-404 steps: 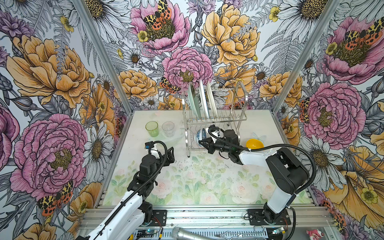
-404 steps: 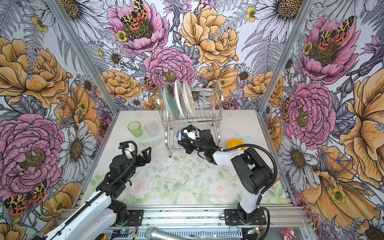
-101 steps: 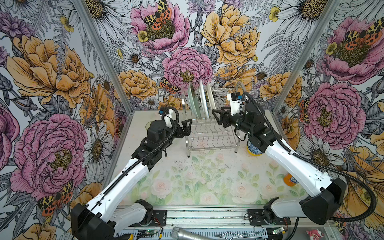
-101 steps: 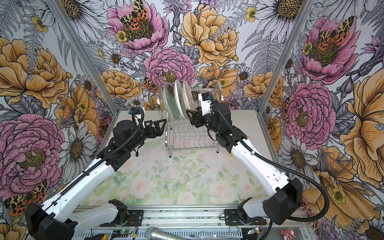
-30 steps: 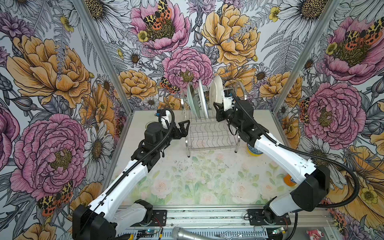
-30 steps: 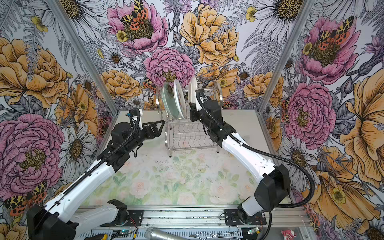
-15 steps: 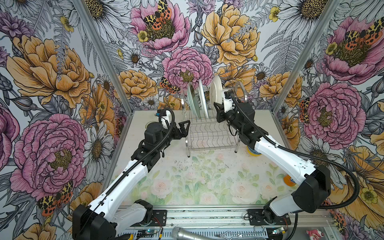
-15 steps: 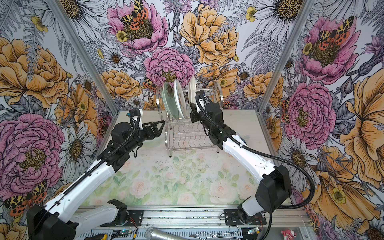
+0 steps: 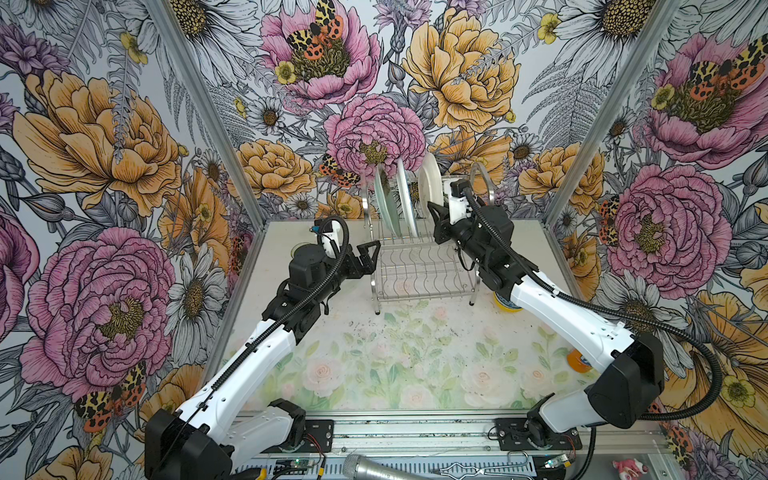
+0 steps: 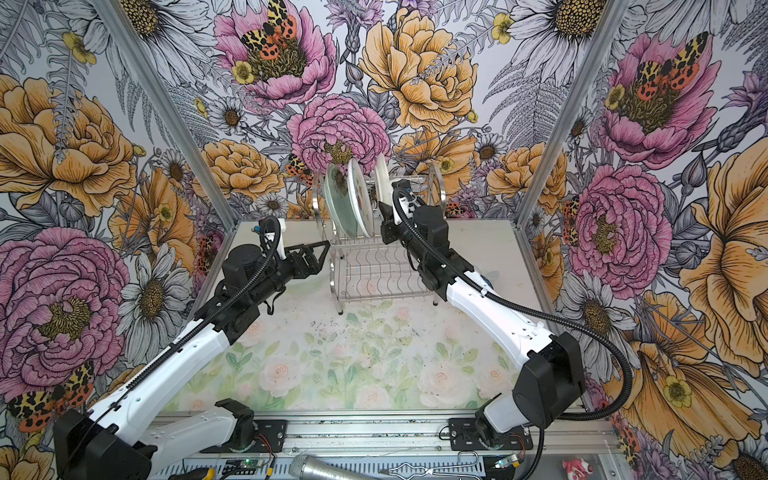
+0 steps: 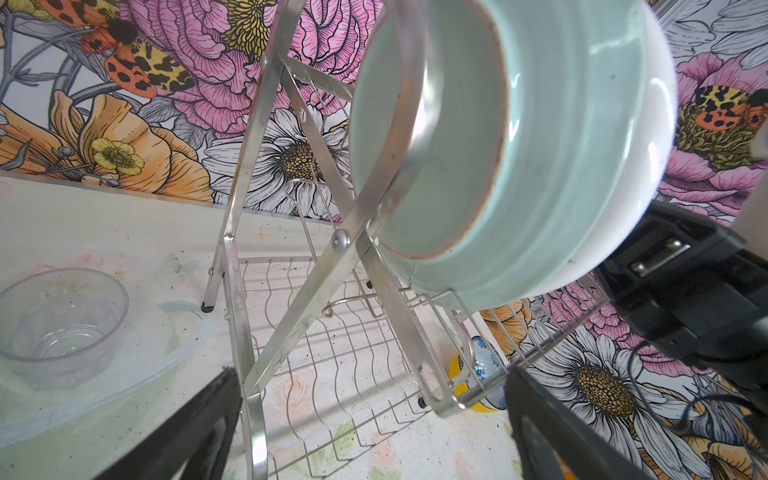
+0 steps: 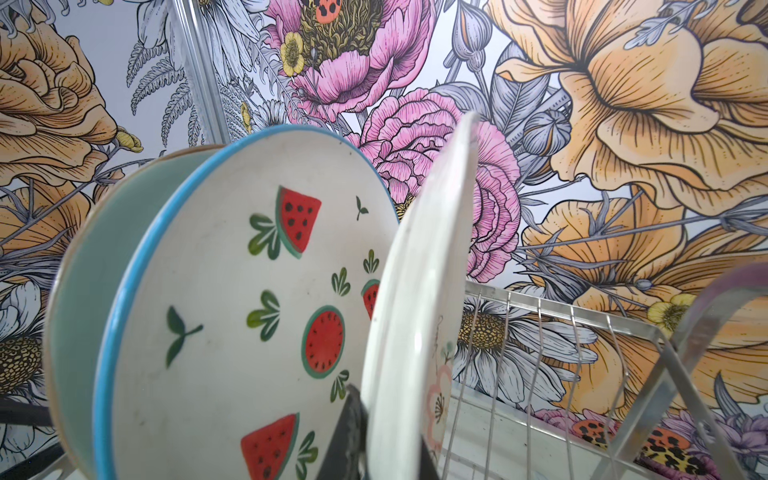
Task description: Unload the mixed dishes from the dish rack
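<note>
The chrome dish rack (image 9: 419, 266) stands at the back of the table. Its upper shelf holds a pale green plate (image 9: 383, 203) and a white plate (image 12: 249, 311) with watermelon marks, both on edge. My right gripper (image 9: 436, 210) is shut on the lower rim of the cream plate (image 9: 429, 178), which stands a little higher than and apart from the other two. The right wrist view shows that plate (image 12: 415, 291) edge-on, between my fingers (image 12: 349, 436). My left gripper (image 9: 370, 253) hangs open at the rack's left frame (image 11: 332, 249), holding nothing.
A yellow bowl with a blue-and-white bowl in it (image 9: 505, 301) sits right of the rack, under my right arm. A clear tumbler (image 11: 62, 324) stands left of the rack. An orange can (image 9: 575, 361) is near the right wall.
Since a few seconds ago my right gripper has closed on the cream plate and raised it away from the other two. Over the last second both arms have barely moved.
</note>
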You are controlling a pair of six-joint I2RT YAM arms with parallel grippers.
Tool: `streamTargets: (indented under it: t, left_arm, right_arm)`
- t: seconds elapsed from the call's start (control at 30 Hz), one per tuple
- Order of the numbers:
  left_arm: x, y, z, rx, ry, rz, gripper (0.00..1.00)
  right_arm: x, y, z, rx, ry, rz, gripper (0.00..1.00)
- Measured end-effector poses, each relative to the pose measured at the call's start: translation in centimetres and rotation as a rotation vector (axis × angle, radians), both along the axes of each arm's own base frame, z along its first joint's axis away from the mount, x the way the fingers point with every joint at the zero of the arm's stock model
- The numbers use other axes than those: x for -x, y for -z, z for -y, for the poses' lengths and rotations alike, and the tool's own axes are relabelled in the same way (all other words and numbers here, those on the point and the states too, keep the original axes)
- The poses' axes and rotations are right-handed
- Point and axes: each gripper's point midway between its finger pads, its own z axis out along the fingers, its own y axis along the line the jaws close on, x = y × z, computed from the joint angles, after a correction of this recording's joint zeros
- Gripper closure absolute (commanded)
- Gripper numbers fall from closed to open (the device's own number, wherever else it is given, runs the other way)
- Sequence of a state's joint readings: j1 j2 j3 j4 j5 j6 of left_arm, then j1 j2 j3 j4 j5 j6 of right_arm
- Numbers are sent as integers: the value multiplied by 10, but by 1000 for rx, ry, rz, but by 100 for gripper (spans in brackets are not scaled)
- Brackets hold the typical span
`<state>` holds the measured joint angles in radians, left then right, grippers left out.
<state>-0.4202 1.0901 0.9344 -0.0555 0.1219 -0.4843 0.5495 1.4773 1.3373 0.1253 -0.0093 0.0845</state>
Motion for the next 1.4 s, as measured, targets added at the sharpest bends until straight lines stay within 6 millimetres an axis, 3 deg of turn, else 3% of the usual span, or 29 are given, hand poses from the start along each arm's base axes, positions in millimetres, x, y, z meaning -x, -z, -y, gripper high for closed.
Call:
streamTargets:
  t: [1.4]
  left_arm:
    - [1,8,-1,5,-3,-26,1]
  right_arm:
    - [19,-35,-1,5,-57,117,100]
